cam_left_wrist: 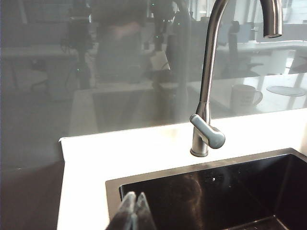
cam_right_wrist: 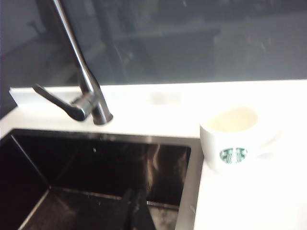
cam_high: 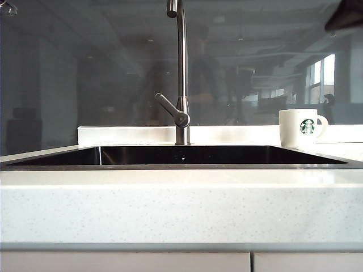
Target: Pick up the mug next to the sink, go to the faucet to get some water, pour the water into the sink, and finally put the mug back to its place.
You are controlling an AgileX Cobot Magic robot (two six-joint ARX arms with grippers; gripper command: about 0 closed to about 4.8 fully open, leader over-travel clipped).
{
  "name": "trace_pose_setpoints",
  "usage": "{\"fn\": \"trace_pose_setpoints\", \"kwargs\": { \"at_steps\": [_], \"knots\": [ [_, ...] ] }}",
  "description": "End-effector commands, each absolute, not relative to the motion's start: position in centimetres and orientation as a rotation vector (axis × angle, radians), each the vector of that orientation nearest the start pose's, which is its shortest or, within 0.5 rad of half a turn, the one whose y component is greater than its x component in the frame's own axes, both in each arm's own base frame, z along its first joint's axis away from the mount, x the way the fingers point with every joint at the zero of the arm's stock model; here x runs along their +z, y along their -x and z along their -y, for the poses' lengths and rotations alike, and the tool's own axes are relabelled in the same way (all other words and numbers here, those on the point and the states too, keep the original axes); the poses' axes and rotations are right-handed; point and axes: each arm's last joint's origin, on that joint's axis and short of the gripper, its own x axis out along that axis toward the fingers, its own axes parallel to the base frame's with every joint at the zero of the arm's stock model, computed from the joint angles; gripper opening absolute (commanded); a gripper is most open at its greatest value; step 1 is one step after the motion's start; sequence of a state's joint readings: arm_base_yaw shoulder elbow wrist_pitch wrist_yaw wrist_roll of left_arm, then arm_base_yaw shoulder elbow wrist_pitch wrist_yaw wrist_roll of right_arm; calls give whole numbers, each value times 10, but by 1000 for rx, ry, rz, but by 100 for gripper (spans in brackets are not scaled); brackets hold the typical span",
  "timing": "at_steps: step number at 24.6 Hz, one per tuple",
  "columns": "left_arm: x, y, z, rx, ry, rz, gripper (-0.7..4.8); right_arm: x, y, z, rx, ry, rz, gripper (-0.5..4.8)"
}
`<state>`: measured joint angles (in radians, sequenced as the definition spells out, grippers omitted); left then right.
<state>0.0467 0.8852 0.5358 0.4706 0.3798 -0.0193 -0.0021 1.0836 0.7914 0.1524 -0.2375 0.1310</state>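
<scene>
The white mug [cam_high: 300,128] with a green round logo stands upright on the counter to the right of the sink [cam_high: 227,155], handle pointing right. It looks empty in the right wrist view [cam_right_wrist: 235,139]. The steel gooseneck faucet [cam_high: 181,73] rises behind the sink's middle, its lever angled to the left. No water shows. My left gripper [cam_left_wrist: 135,197] is shut and empty above the sink's left back corner [cam_left_wrist: 115,184]. My right gripper [cam_right_wrist: 135,194] is shut and empty high up, above and to the right of the mug in the exterior view and apart from it.
A dark glass splashback [cam_high: 85,85] runs behind the pale speckled counter [cam_high: 181,204]. A dark shape [cam_high: 346,14] hangs at the upper right of the exterior view, above the mug. Cabinet fronts sit below the counter's front edge.
</scene>
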Motion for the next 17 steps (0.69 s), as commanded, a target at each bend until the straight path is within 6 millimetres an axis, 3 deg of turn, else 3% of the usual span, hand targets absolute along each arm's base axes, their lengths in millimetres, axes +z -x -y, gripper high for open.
{"fn": "trace_pose_setpoints", "kwargs": {
  "at_steps": [1, 10, 13, 14, 17],
  "knots": [
    [294, -197, 1, -331, -6, 129, -4, 311, -244, -8, 259, -149, -157, -3],
    [290, -196, -2, -234, -66, 81, -4, 306, -248, -3, 212, -150, -173, -3],
    [278, -180, -5, -115, -68, -102, -4, 307, -249, -3, 214, -150, -171, -3],
    [270, -164, -6, -49, -66, -145, -4, 307, -248, -3, 213, -150, -172, -3],
    [250, -130, -4, -63, -73, 34, -4, 306, -249, -3, 212, -150, -172, -3]
  ]
}}
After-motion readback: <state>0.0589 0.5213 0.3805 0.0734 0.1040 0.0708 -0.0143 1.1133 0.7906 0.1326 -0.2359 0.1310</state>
